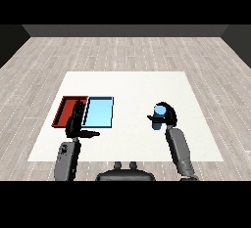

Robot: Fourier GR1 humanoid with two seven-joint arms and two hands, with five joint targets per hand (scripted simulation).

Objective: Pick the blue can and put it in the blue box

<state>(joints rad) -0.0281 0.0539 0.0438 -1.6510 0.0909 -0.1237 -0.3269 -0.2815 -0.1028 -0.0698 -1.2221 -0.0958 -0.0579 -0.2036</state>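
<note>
Blue can (159, 115) in the black right hand (167, 115). Under the black left hand's (76, 122) fingertips, a red tray (64, 110); just right of it, a light blue tray (99, 112). Table (137, 87) white, forearms grey.

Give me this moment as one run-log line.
right hand: curled round blue can | left hand: open, over red tray edge | blue tray: no can inside

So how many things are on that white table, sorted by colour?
Blue: 2, the blue can curled in the right hand and the light blue tray.
Red: 1, the red tray, partly behind the left hand.
Total: 3.
</note>
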